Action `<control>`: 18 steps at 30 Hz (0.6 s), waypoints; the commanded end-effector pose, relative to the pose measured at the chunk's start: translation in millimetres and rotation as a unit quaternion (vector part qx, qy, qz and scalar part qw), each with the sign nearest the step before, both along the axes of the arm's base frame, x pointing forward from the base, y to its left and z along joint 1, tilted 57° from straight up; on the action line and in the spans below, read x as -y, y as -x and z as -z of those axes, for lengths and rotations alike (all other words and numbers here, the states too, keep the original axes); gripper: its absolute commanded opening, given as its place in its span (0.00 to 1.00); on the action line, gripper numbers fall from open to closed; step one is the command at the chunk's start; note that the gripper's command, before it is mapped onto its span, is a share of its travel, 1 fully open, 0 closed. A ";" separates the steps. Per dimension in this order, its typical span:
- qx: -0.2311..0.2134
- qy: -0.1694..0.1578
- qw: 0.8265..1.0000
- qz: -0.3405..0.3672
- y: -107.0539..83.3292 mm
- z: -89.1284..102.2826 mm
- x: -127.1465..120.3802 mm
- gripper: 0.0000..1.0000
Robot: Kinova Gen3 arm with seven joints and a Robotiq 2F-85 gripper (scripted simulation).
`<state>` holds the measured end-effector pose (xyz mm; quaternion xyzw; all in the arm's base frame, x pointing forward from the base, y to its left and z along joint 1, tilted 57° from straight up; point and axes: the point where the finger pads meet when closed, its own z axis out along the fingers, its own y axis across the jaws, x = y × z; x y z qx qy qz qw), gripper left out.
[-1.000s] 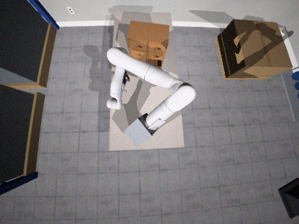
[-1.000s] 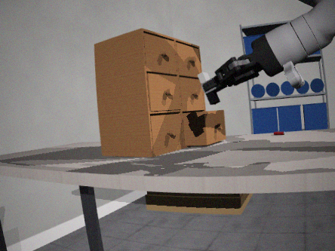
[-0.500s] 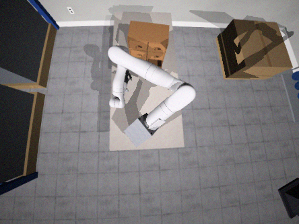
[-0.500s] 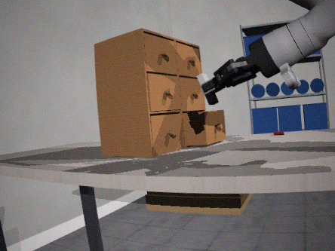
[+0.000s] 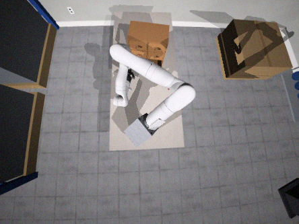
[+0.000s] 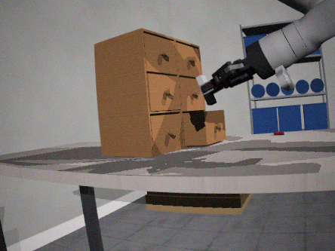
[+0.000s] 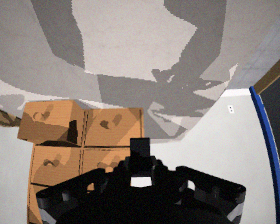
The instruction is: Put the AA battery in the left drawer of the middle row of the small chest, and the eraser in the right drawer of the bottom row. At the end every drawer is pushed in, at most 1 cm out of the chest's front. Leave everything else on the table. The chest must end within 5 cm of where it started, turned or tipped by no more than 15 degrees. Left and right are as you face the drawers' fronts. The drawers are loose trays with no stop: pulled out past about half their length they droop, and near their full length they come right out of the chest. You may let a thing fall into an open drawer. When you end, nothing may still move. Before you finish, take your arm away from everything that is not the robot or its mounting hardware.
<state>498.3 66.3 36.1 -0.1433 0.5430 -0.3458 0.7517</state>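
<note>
The small wooden chest [image 6: 151, 92] stands on the table, with its bottom right drawer [image 6: 211, 127] pulled partly out and the other drawers pushed in. My gripper [image 6: 207, 86] is shut on a small white eraser [image 6: 201, 80]. It holds the eraser in the air in front of the chest's left column, higher than and to the left of the open drawer. In the wrist view the eraser [image 7: 140, 180] shows between the fingers, with the chest [image 7: 81, 153] beyond it. From above, the gripper [image 5: 129, 75] is off the chest's [image 5: 148, 40] front. I cannot see the AA battery.
A small red thing [image 6: 278, 133] lies on the table far to the right. A grey box [image 5: 137, 132] sits at the arm's base. A blue shelf unit [image 6: 287, 77] stands behind the table, and a large cardboard box [image 5: 254, 50] is on the floor.
</note>
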 end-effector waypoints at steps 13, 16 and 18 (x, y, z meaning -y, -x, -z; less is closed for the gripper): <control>0.001 0.000 1.000 0.002 -4.1 -26.1 16.7 0.19; 0.001 0.000 1.000 0.002 -5.0 -32.2 20.9 0.19; 0.001 0.000 1.000 0.002 -5.6 -36.2 23.7 0.19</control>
